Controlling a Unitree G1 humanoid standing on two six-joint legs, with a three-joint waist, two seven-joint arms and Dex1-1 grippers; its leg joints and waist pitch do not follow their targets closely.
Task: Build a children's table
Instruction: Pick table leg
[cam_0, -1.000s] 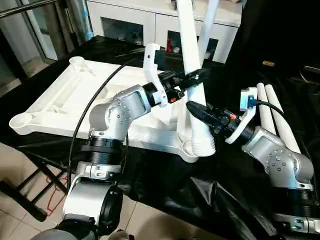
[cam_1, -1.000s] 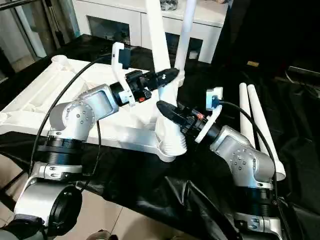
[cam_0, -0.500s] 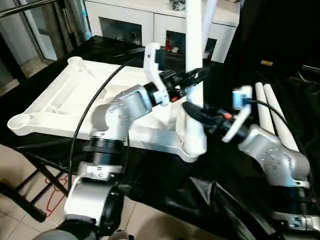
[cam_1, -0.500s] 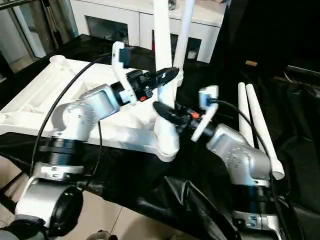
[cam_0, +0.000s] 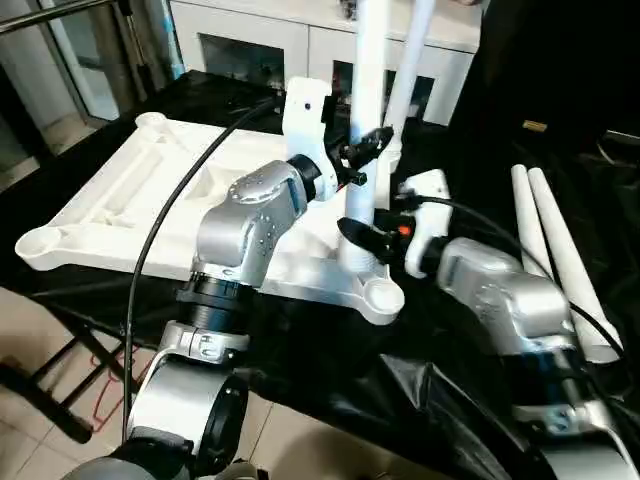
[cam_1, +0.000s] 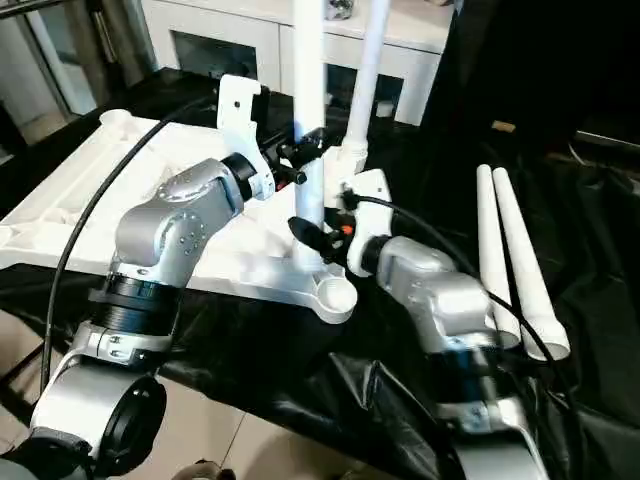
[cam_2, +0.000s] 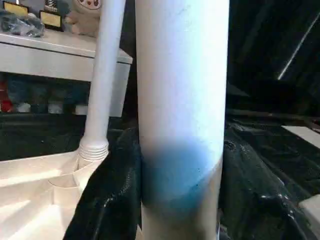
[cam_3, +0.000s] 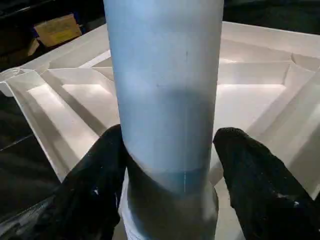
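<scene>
The children's table top (cam_0: 120, 200) lies upside down on black cloth. One white leg (cam_0: 410, 60) stands in its far right corner socket. A second leg (cam_0: 372, 80) stands upright just behind the bare near right corner socket (cam_0: 383, 297). My left gripper (cam_0: 368, 150) is shut on this leg at mid height, and both black fingers (cam_2: 115, 190) press against it. My right gripper (cam_0: 358, 235) is lower on the same leg (cam_3: 165, 75). Its fingers (cam_3: 95, 185) flank the leg, spread slightly apart, just above the foot of the leg.
Two spare white legs (cam_0: 555, 240) lie side by side on the black cloth at the right. A white cabinet (cam_0: 300, 40) with glass fronts stands behind the table. The cloth hangs over the near edge, above a tiled floor.
The leg has swung from a tilt over the near right corner socket to upright, just behind the socket. The right gripper's jaws have widened around it. Both arms turned with it.
</scene>
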